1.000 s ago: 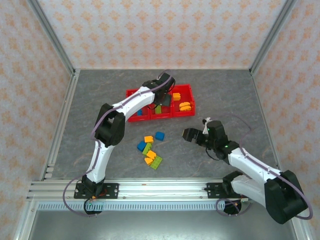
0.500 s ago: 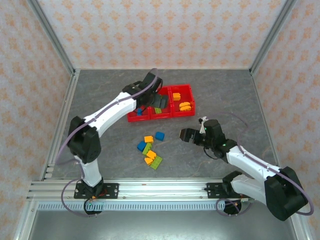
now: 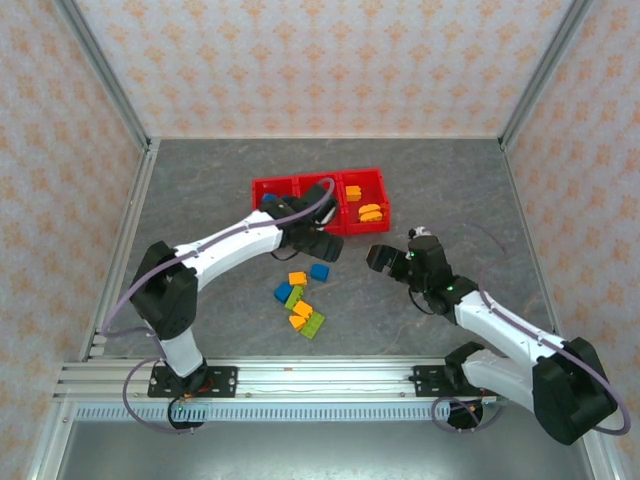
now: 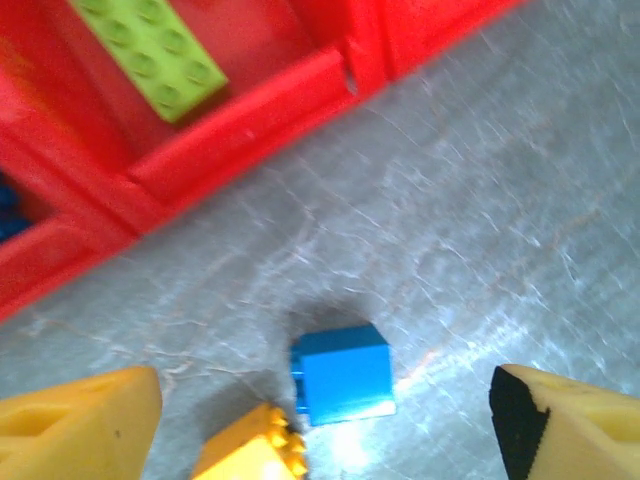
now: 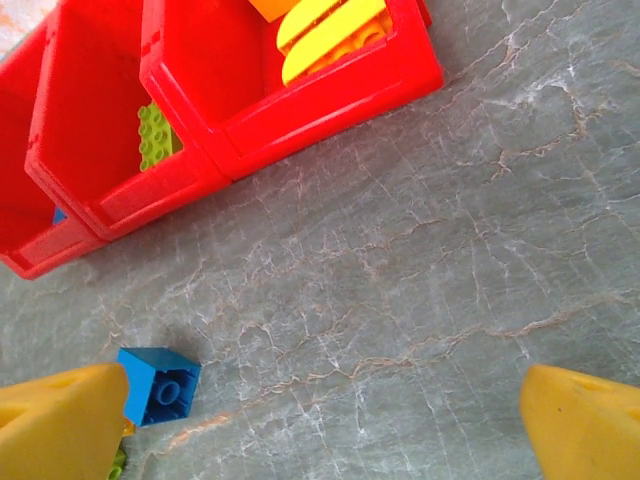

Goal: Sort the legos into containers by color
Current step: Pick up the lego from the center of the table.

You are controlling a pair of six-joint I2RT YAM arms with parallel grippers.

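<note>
On my left wrist feed the left jaws stand wide apart with nothing in them, a yellow fingertip (image 4: 75,425) in each lower corner. A blue lego (image 4: 342,375) lies on the grey tabletop (image 4: 500,200) between those tips, roughly midway and clear of both. An orange-yellow lego (image 4: 250,452) sits just beside it on the picture's left. Beyond them is the front wall of the containers (image 4: 240,115), with a green lego (image 4: 150,55) lying flat inside the middle bin. From the overhead camera I see the left jaws hanging just in front of the red row, over the blue piece, and the other loose legos (image 3: 301,309) in a small cluster nearer the arm bases. The right jaws are also spread and empty, over bare tabletop to the right of the cluster. On the right wrist feed the blue piece lies just beside one fingertip, off to the side of the gap. Yellow legos (image 3: 371,212) lie in the right-hand bin
</note>
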